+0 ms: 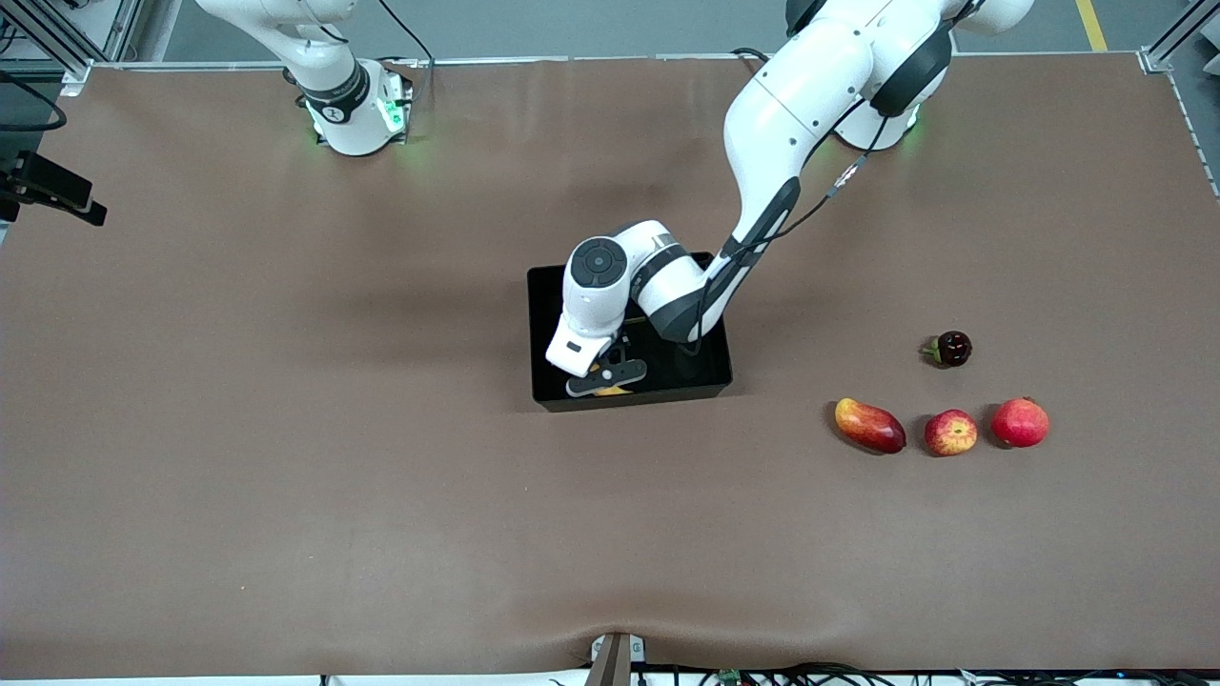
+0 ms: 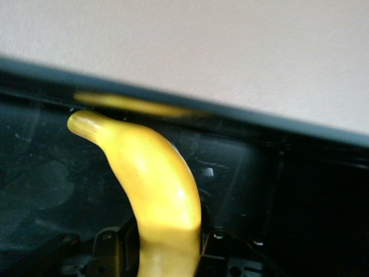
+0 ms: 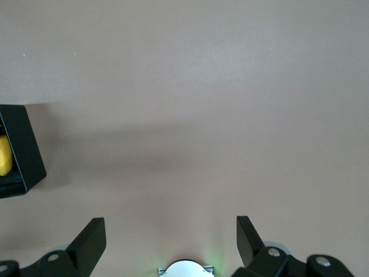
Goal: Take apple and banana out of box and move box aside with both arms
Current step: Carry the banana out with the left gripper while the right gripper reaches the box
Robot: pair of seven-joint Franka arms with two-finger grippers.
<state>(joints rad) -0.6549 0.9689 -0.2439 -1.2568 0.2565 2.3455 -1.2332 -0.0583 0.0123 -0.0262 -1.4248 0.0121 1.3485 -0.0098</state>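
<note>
A wide table [image 1: 286,476] covered in brown cloth is stretching beneath me; the black box [image 1: 710,381] is sitting near its middle; toward my left arm's end, a mango [image 1: 869,425], a streaked apple [image 1: 950,433] and a red pomegranate [image 1: 1019,422] are lying in a row, apart from each other; a small dark fruit [image 1: 951,349] is resting farther from the front camera than the apple.

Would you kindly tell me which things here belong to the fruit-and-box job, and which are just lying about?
Job:
- long curved yellow banana, in the shut left gripper
- black rectangular plastic bin
- small streaked red-and-yellow apple
- open right gripper, waiting over bare table

Lying about:
- oval red-yellow mango
- plain red pomegranate
- small dark round fruit
</note>
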